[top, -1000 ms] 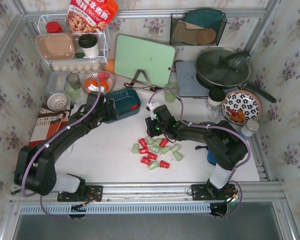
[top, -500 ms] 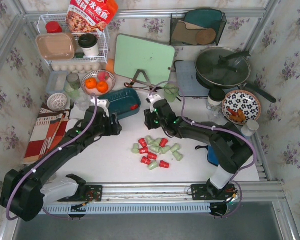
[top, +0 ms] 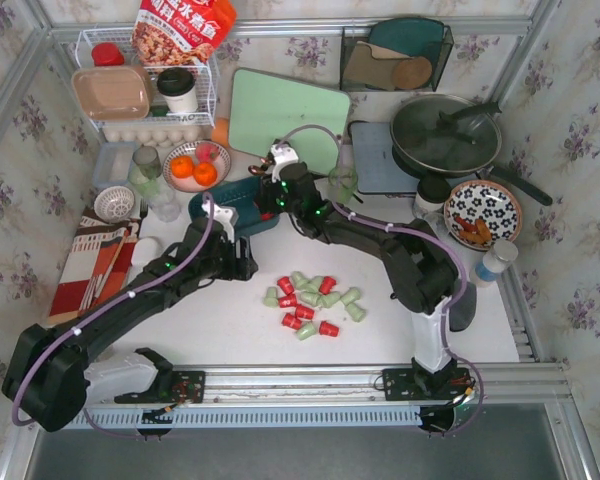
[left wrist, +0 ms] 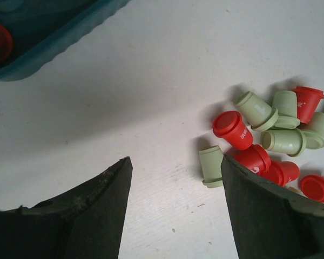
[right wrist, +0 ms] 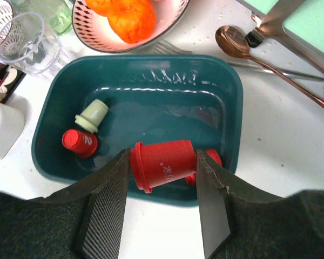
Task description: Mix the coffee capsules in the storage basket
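Observation:
The dark teal storage basket (top: 220, 200) lies left of centre. In the right wrist view, the basket (right wrist: 227, 91) holds a mint capsule (right wrist: 92, 115), a red capsule (right wrist: 79, 143) and a second red one (right wrist: 211, 157) half hidden behind my finger. My right gripper (top: 272, 192) (right wrist: 163, 155) is shut on a red capsule (right wrist: 164, 164), held on its side just above the basket's near wall. A pile of red and mint capsules (top: 310, 300) (left wrist: 270, 135) lies on the white table. My left gripper (top: 250, 264) (left wrist: 175, 162) is open and empty, just left of the pile.
A bowl of oranges (top: 195, 165) and a clear glass (right wrist: 29, 35) stand behind the basket. A copper spoon (right wrist: 232, 38) and a green cutting board (top: 288, 115) are to its right. A wire rack (top: 145, 90), a pan (top: 445, 135) and a patterned plate (top: 483, 212) line the back and right.
My right gripper has moved from the pile up and left to over the basket, carrying a red capsule. My left gripper has left the basket and moved down-right towards the pile.

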Controlling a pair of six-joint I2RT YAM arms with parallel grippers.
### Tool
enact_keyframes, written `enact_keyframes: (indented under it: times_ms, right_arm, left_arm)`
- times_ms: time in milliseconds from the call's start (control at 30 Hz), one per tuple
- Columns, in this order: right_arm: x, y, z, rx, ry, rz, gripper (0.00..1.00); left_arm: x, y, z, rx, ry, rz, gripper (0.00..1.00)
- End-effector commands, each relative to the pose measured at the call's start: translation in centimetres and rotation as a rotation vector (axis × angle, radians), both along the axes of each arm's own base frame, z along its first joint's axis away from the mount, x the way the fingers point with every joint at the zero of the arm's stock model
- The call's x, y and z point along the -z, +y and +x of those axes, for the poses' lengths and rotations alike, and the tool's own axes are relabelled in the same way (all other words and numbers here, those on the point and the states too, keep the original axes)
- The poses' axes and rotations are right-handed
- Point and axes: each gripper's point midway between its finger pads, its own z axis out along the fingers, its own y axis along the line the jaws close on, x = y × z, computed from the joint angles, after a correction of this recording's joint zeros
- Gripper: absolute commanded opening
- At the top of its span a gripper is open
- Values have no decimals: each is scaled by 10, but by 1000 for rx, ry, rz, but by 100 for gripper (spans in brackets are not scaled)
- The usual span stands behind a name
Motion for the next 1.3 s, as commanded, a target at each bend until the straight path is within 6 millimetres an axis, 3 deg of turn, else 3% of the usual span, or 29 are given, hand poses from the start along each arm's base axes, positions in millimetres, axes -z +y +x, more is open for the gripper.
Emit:
enact_keyframes:
  times_ms: [0, 233, 500, 700, 900, 1267]
  right_arm:
    - [2, 16, 15, -1, -4, 25, 50]
    - [22, 23, 21, -24, 36, -33, 64]
    - [15, 21, 18, -34, 37, -52, 74]
    - [-7, -8, 5, 30, -5, -62, 74]
    - [-16, -48, -27, 96, -12, -58, 74]
    - [5, -105, -81, 140, 40, -127, 74]
  left_arm:
    - [-2, -14, 2, 8, 1, -25, 70]
    - [5, -27, -2, 12, 35, 3, 69]
    - [15, -36, -4, 16, 71, 15, 65]
    - [20, -51, -10, 38, 104, 12, 63]
    - [28, -56, -13, 18, 161, 33, 63]
    - [31, -62, -24, 13, 144, 88, 56]
